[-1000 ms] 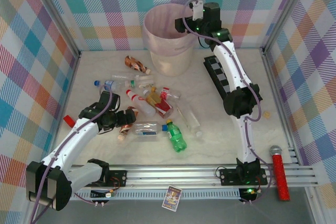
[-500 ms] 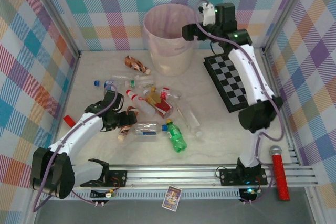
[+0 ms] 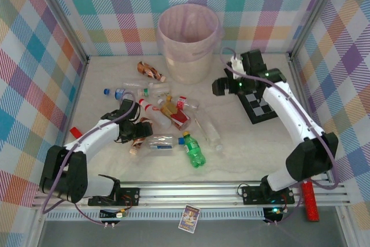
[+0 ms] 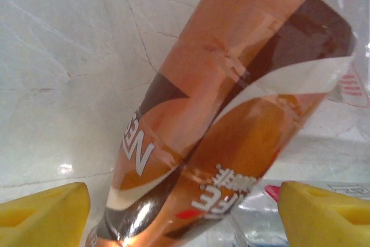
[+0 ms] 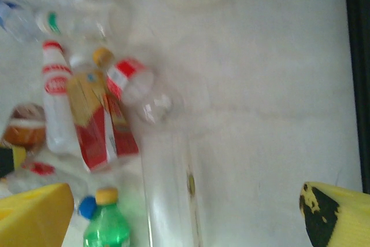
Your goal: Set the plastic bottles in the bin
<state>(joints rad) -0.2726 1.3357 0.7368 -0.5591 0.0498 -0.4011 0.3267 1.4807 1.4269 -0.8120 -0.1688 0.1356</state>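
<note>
1. Expect the brown-orange bottle (image 4: 219, 114) to be light, thin-walled, slick-labelled and easily dented; grip gently across the mid-body.
2. Find it lying on the table (image 3: 248, 143) among the other plastic bottles (image 3: 173, 114), well apart from the bin (image 3: 191, 65).
3. See it straddled by the left gripper (image 4: 185, 195), fingers spread wide, nothing pinched, arm stretched low.
4. Near the bin, note the right gripper (image 3: 222, 87) gaping wide, empty, on an arched arm.

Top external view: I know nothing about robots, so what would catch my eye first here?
A scatter of plastic bottles lies left of centre, a green bottle nearest the arms, and the big pale bin lined in pink stands behind them by the back wall. The left gripper is down among them, open around a brown-orange bottle. The right gripper hangs open beside a checkerboard.
</note>
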